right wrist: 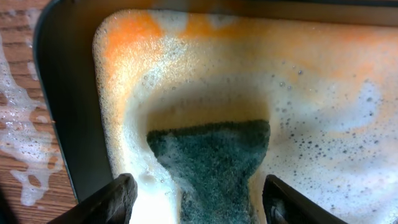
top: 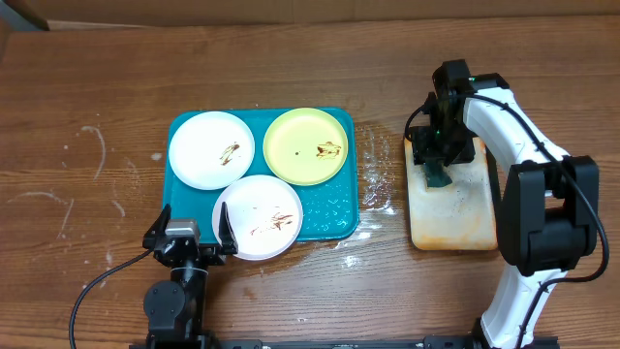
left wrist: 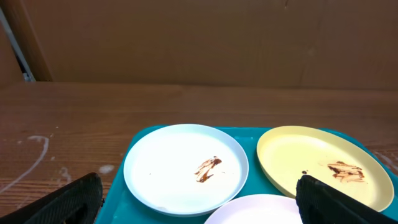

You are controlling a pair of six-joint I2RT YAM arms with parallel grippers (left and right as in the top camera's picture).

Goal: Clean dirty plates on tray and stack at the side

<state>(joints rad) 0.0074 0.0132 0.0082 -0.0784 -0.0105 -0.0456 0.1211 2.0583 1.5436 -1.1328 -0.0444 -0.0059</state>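
Sponge (right wrist: 211, 162) in foamy tray (right wrist: 323, 93), three smeared plates (top: 211, 149) (top: 308, 145) (top: 258, 216) on teal tray (top: 334, 218); left pincer (left wrist: 199, 205), right pincer (right wrist: 196, 196) open.

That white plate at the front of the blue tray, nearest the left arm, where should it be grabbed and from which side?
Best by its near rim, where the front white plate hangs over the teal tray's front edge, coming in low from the robot's side, one finger above and one below. It lies flat, so only the rim offers a pinch. The open left gripper is nearest.
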